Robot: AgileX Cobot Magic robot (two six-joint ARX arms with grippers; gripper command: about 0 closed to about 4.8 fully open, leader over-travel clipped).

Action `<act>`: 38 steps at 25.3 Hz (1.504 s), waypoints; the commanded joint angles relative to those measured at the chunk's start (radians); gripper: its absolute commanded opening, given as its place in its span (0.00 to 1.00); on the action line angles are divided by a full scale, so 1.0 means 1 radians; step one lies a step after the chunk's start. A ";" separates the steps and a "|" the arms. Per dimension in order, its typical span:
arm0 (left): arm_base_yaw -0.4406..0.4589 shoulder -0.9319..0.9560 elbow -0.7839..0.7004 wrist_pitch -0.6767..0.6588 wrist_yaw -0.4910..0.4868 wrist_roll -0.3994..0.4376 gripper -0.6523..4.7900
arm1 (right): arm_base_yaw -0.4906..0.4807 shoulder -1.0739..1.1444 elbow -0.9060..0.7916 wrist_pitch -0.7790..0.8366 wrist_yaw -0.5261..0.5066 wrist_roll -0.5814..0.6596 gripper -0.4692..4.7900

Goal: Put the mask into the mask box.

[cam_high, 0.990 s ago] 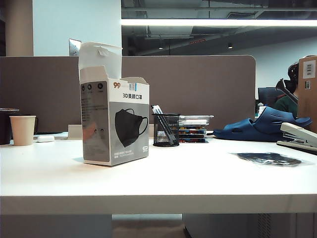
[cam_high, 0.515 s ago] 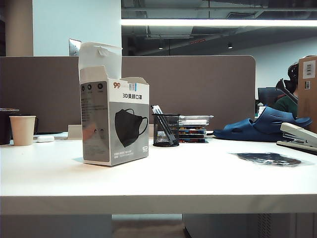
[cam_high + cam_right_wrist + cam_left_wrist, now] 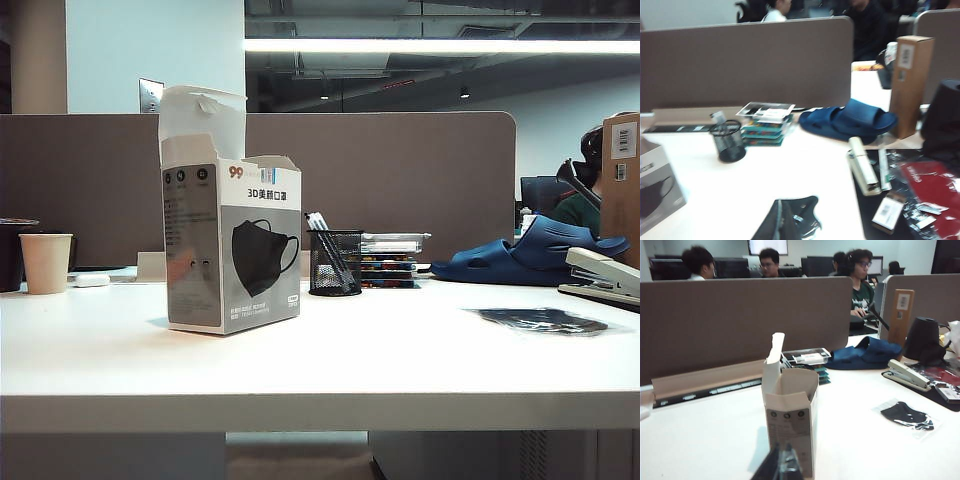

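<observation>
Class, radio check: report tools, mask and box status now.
Left tool shut, empty, near mask box. Right tool shut, empty, high up. Mask flat on table; box flaps open. Nothing between.

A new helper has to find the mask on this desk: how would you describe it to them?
On the white desk, look right of the tall open mask box, in front of the blue slipper and the stapler. The mask lies flat there: thin, black, in shiny clear wrap, unlike the box's printed picture.

Dark, slim fingertips of the left gripper and right gripper, pressed together into narrow black wedges with pale grey highlights along the edges
</observation>
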 commanded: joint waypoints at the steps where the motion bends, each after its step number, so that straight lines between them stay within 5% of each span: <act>1: 0.001 0.037 0.027 -0.011 0.018 0.004 0.11 | 0.001 0.065 0.056 -0.022 -0.045 0.000 0.09; 14: 0.000 0.386 0.182 0.049 0.047 0.101 0.11 | 0.001 0.452 0.330 -0.212 -0.241 -0.008 0.09; 23: 0.000 0.563 0.183 0.089 0.110 0.143 0.11 | 0.002 0.658 0.356 -0.180 -0.251 -0.064 0.10; 32: 0.000 0.656 0.183 0.179 0.098 0.174 0.11 | 0.002 0.908 0.361 -0.114 -0.251 -0.089 0.35; 35: 0.000 0.671 0.183 0.193 0.077 0.206 0.11 | 0.002 0.966 0.361 -0.066 -0.251 -0.090 0.55; 38: 0.000 0.689 0.183 0.206 0.072 0.206 0.11 | 0.002 1.020 0.361 -0.028 -0.251 -0.092 0.64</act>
